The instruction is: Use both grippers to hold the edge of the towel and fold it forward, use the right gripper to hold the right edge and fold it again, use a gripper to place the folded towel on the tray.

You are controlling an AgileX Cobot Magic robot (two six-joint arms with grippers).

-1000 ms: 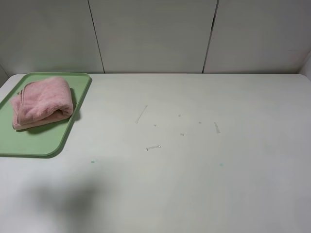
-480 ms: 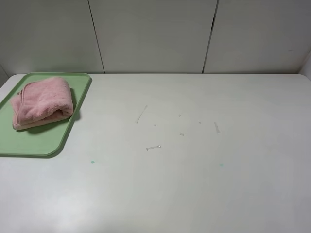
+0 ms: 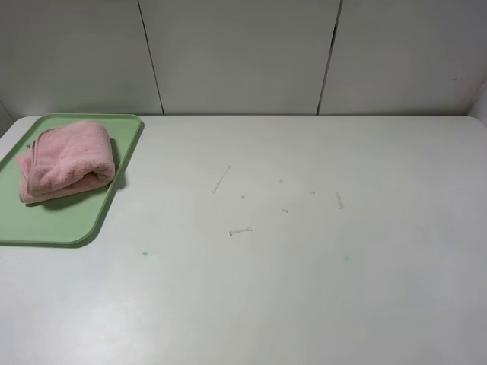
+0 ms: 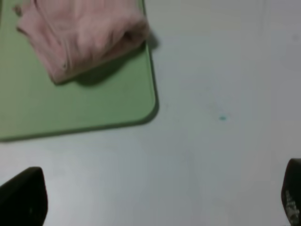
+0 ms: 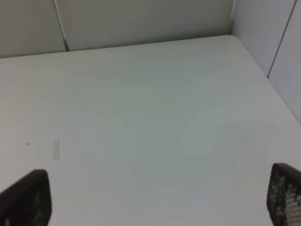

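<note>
No text, label, brand, number or sign can be read in any of the views. The towel, the tray and the counter carry no legible marking; the small scuffs and specks near the middle of the counter are not writing.
</note>
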